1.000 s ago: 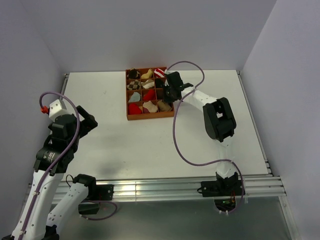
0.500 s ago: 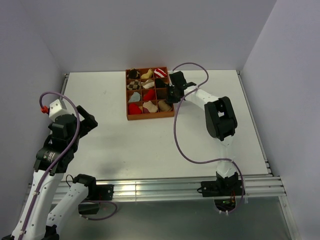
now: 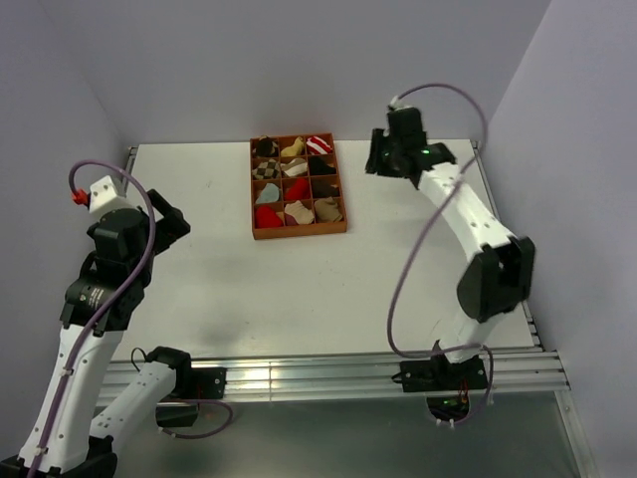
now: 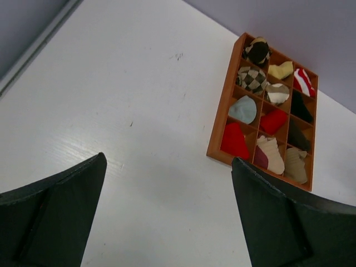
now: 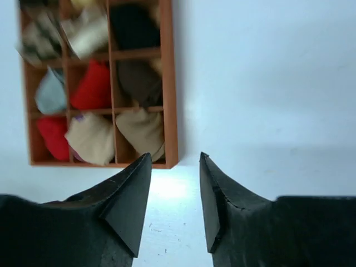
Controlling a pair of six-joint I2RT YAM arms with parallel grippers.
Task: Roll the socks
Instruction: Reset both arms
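Orange-brown wooden divider tray, three by four cells, sits toward the back of the white table. All the socks are inside it. Red sock with white pattern is in the back right corner cell. Plain brown sock is in the right column, third cell from the back. Beige sock with maroon stripes is in the middle cell of the front row. Other cells hold small bundles (checkered, black, light blue, plain red among them). Right gripper is raised to the right of the tray, fingers apart with a narrow gap, nothing between them. Left gripper hangs over the table's left side, well apart from the tray, fingers spread wide, empty.
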